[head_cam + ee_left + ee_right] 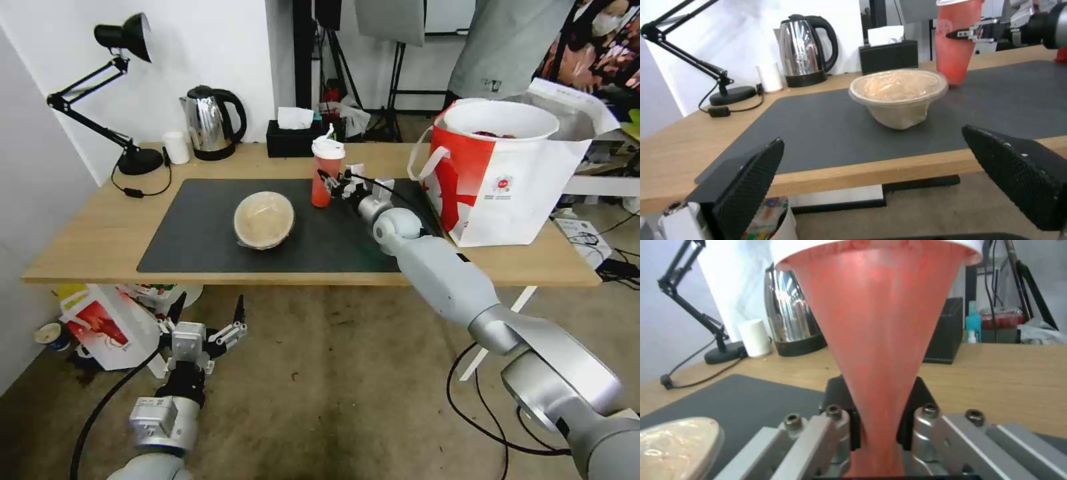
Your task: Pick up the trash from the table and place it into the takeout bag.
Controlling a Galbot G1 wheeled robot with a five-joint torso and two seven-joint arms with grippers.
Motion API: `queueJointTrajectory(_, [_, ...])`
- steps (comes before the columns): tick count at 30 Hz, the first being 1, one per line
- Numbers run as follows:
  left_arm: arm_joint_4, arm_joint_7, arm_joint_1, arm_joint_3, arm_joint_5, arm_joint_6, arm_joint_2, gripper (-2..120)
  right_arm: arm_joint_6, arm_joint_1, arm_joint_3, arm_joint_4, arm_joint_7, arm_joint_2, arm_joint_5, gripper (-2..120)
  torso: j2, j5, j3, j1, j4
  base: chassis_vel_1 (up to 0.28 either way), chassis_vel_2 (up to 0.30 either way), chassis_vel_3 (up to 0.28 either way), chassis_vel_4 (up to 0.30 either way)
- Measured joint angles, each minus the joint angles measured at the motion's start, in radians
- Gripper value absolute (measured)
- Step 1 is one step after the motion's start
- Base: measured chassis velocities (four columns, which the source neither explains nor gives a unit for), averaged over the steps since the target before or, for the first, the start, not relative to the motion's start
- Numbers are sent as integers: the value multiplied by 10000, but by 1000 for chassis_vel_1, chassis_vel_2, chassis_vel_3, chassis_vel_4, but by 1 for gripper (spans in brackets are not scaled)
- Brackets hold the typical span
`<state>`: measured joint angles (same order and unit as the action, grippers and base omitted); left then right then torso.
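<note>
The right tool (331, 181) is at the tall red plastic drink cup with white lid (325, 173), which stands upright on the large dark grey mat (200, 233) of the long light-wood counter (87, 233). In the right wrist view the red cup wall (880, 350) runs between the two black pads (855, 430), pinched narrow where they meet it; the tool is clenched on the cup low on its body. The cup's base appears to rest on the mat; no lift is evident.

The governing relation: the cup's long axis is vertical, and the large red-and-white takeout bag with silver foil lining and white strap handles (507, 187) stands on the counter to the robot's right of the cup, well apart from it, mouth upward. A white round bowl (500, 120) already sits in that mouth and takes up much of the opening. Judgement: the cup must rise above the bag's rim before travelling right, and must be kept upright.

The tan lidded round bowl (264, 219) sits on the mat to the left of the cup, near it but apart, in front of the left arm.

The left tool (205, 319) is held in front of the counter's front edge, above the floor, fingers (751, 180) spread apart and holding nothing. The right arm is plainly the nearer one to both cup and bag.
</note>
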<state>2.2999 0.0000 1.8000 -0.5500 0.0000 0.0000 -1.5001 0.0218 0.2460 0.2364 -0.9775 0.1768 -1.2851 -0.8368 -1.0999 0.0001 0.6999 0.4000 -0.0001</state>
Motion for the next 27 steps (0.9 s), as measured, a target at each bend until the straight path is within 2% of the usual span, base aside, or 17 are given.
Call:
queueJointTrajectory(4, [0,0,0,0,0,0,0,100,-37,73,49,-829,-5,418,-326,3,0,0,0,0,-1,0,0,0,0])
queueJointTrajectory(10, [0,0,0,0,0,0,0,100,-68,80,67,-1213,-12,600,-412,3,0,0,1,0,0,0,0,0,0])
queueJointTrajectory(20, [0,0,0,0,0,0,0,100,-318,-30,88,-2815,-44,1465,-648,3,0,0,0,0,1,0,0,0,0])
queueJointTrajectory(23, [0,0,0,0,0,0,0,100,-175,-257,397,-3353,661,2097,163,3,0,1,1,0,0,0,0,0,0])
queueJointTrajectory(27, [0,0,0,0,0,0,0,100,155,-549,561,-3707,1401,2564,1056,3,0,0,2,0,0,0,0,0,0])
